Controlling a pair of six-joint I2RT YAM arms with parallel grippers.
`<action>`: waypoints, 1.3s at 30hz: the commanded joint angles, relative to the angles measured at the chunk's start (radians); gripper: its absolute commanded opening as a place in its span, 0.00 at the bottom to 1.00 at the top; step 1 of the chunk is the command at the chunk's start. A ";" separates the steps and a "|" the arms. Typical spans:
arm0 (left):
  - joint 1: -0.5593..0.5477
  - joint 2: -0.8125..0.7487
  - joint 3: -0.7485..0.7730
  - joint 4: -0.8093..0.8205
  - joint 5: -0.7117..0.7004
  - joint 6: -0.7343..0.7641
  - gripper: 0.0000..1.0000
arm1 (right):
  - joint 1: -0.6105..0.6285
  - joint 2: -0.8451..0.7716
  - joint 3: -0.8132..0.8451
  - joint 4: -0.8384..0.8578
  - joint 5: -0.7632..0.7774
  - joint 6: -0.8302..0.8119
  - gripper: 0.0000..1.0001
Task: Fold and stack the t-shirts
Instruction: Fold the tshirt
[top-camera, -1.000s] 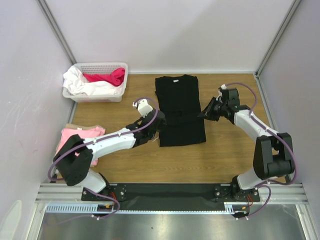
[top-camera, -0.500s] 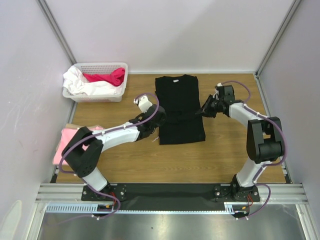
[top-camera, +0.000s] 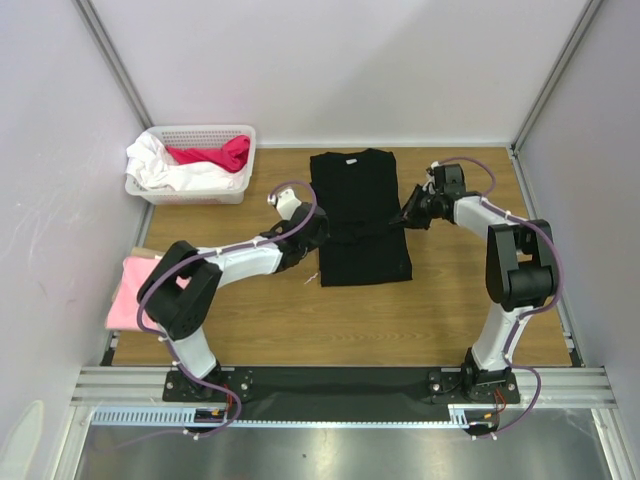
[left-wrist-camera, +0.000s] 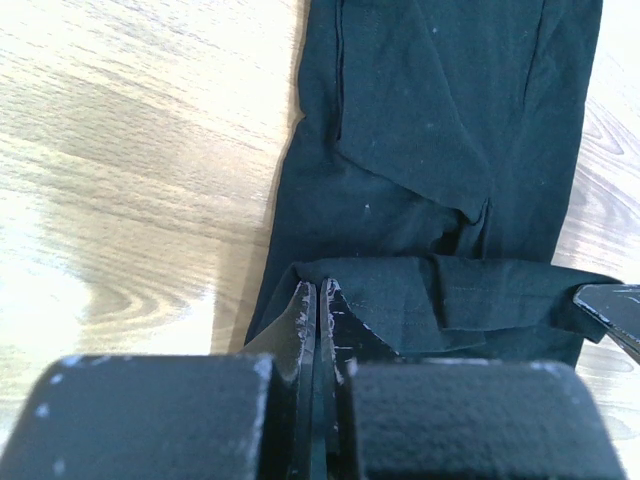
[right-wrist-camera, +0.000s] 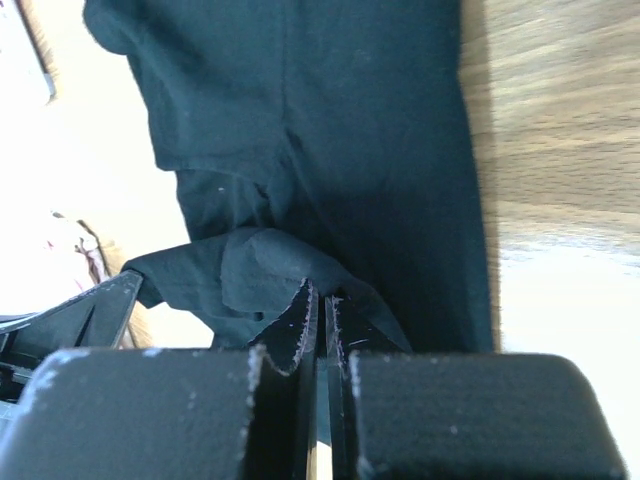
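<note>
The black t-shirt lies flat mid-table, collar at the far end, with a fold of its cloth lifted across its middle. My left gripper is at the shirt's left edge, shut on that black fold. My right gripper is at the shirt's right edge, shut on the same fold. In the left wrist view my left gripper pinches the cloth, and the black t-shirt stretches beyond it. In the right wrist view my right gripper does the same. The pink t-shirt lies folded at the left edge.
A white basket with white and red cloth stands at the far left. Bare wood table lies in front of the black shirt. Walls close in the table at the left, back and right.
Both grippers have moved away from the arm bases, towards the shirt's collar, carrying the pinched black fold with them. The right arm has stretched further out.
</note>
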 joint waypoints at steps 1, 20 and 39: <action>0.015 0.016 0.037 0.052 0.020 0.020 0.00 | -0.017 0.015 0.043 0.001 0.009 -0.025 0.00; 0.032 0.070 0.086 0.092 0.040 0.051 0.00 | -0.038 0.025 0.062 0.041 -0.002 -0.037 0.00; 0.079 0.148 0.186 0.106 0.094 0.137 0.58 | -0.049 0.111 0.235 0.046 -0.086 -0.122 0.49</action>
